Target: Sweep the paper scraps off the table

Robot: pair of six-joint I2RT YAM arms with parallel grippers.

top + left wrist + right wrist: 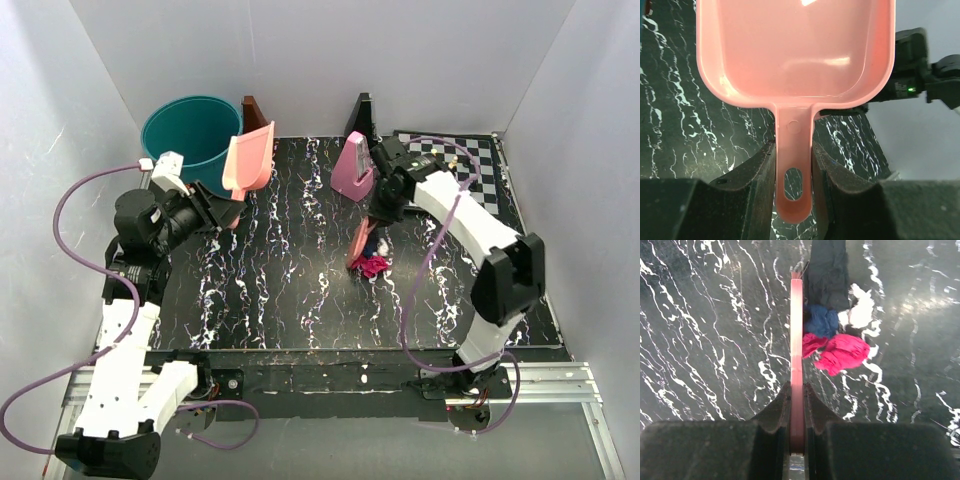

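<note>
- Right hand: closed on a thin pink sweeper blade, seen edge-on from the wrist, with its far end down at the surface.
- Paper scraps: one small cluster just right of the blade in the wrist view, touching it or nearly so. A magenta wad lies nearest, with a dark blue wad and a white wad beyond it. In the top view the cluster lies right of centre.
- Handling, as judged: the crumpled paper is very light and soft, and apt to roll or skip aside under a quick push. It is better herded with the flat of the blade than pinched wad by wad. The blade looks stiff and is gripped at its upper end.
- Left hand: closed on the handle of a pink dustpan. The pan is raised off the surface beside the rim of a teal bucket, upper left of the top view, well apart from the cluster. No scraps show in the pan.
- Surroundings: a pink wedge-shaped object stands at upper centre, near the right hand. A chessboard lies at upper right. A brown upright piece and a black upright piece stand at the back wall.
- Obstruction, as judged: the wedge stands closest to the right arm's swing. The dustpan would need lowering near the cluster before any sweep into it.
</note>
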